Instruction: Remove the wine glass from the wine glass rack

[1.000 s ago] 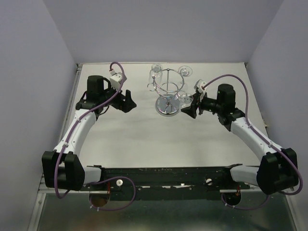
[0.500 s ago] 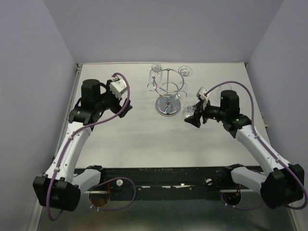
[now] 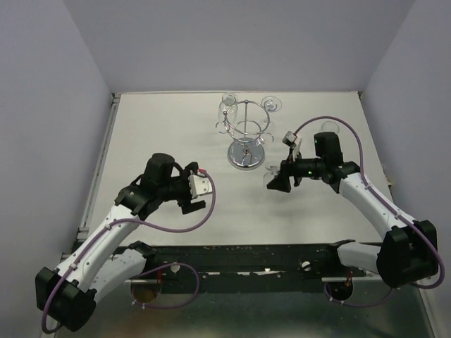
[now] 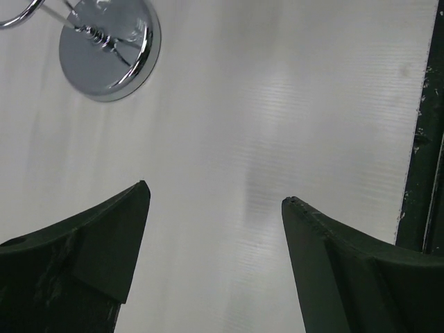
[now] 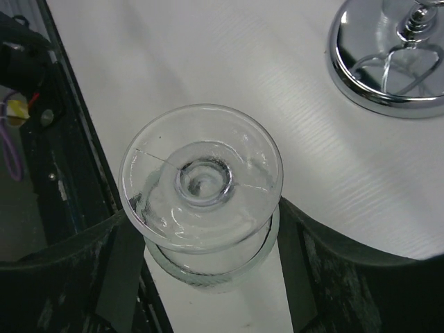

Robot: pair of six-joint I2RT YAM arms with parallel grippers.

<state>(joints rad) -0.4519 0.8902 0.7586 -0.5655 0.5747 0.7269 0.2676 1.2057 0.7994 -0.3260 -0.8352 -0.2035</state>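
The wine glass rack is a chrome wire stand at the back middle of the table. Its mirrored base also shows in the left wrist view and the right wrist view. My right gripper is just right of and in front of the base, shut on a clear wine glass. The glass lies between the fingers with its round foot facing the camera, off the rack. My left gripper is open and empty over bare table, left of and in front of the rack; it also shows in the left wrist view.
Other clear glasses hang on the rack's far side. The black front rail runs along the near table edge and shows in the left wrist view. Grey walls close in the table on three sides.
My right gripper has drawn the wine glass away from the rack, toward the front. My left arm has swung from the back left to the front middle.
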